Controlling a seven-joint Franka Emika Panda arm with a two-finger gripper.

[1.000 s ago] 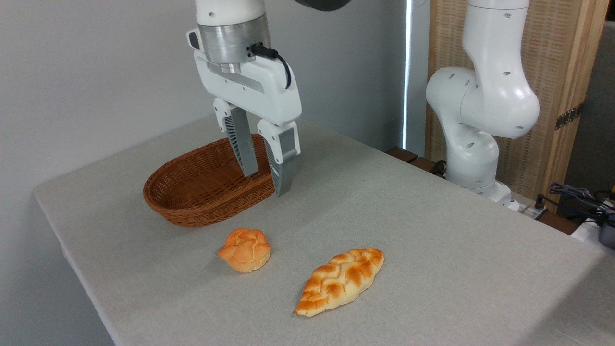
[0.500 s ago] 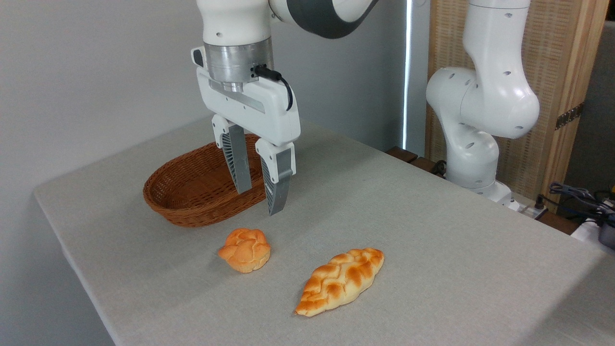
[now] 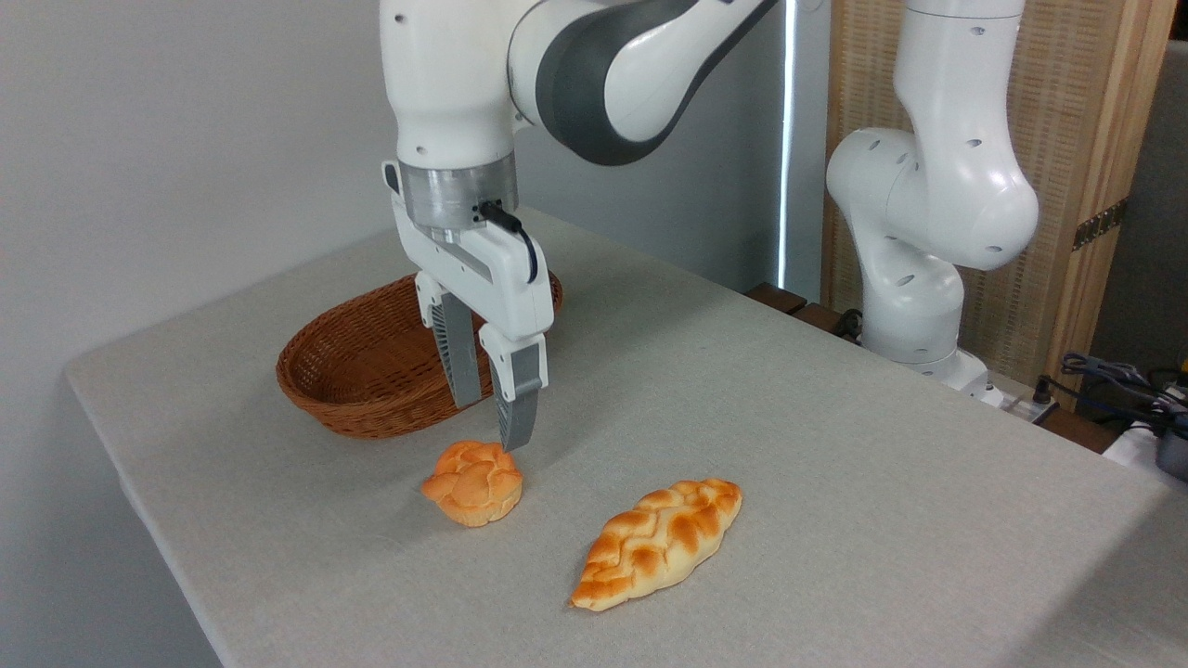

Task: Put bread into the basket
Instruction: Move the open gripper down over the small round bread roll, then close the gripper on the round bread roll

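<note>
Since the earlier frames the gripper (image 3: 490, 425) had come down and forward, from above the near rim of the wicker basket (image 3: 327, 405) to a spot close over the round bun (image 3: 473, 481). More of the arm's grey-and-white elbow joint (image 3: 594, 74) had dropped into view at the top, and the wrist had turned somewhat, so the finger pair looked narrower across than before. The bun, the basket and the braided loaf (image 3: 660, 540) lay where they had been.

The wrist pointed straight down, the silver flange above the white gripper body, a black cable plugged into its side. The two grey fingers (image 3: 517, 408) hung vertical with a moderate gap between them, gripping nothing. The nearer fingertip sat just at the bun's upper back edge; contact could not be judged from this angle. The farther finger showed against the basket's front wall.

The bun rested on the grey table (image 3: 835, 482), just in front of the basket and outside it, with the loaf well to its right.
</note>
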